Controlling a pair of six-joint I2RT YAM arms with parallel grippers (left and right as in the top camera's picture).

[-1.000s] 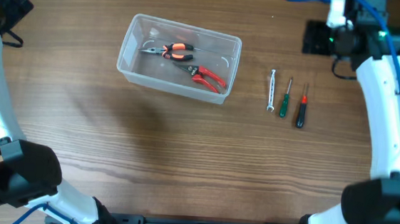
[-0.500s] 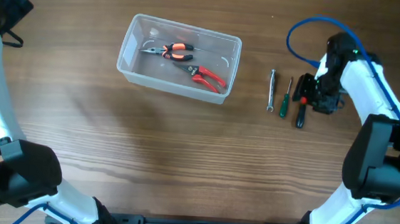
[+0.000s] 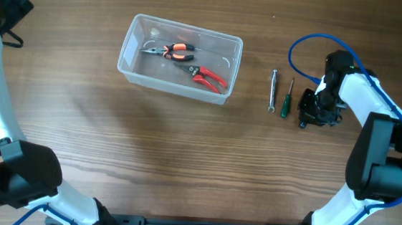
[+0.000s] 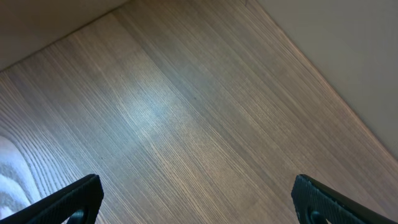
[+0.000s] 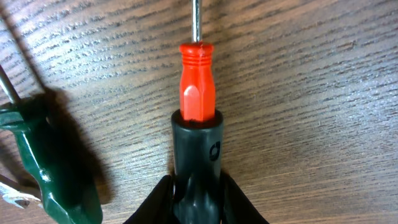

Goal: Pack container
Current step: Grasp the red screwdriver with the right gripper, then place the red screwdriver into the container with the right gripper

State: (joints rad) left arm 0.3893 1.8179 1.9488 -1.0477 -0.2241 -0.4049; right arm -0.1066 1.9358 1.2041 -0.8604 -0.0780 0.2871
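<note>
Right wrist view is showing the right gripper (image 5: 196,202) pinching the black handle of the red-and-black screwdriver (image 5: 198,93), which is lying just right of the green screwdriver (image 5: 50,155). The left gripper (image 4: 199,199) is hanging spread wide over the table (image 4: 186,112). The container (image 3: 128,64) is sitting well left of both screwdrivers, holding two pliers (image 3: 190,63).

The container (image 3: 147,69) is a clear plastic tub, rectangular with rounded corners and a rim, shallow and open on top. It sits upright on the bench (image 3: 183,154), up and left of the middle in the overhead view (its long sides slightly askew). Inside lie orange-handled pliers (image 3: 170,50) and red-handled cutters (image 3: 207,77), close together.
</note>
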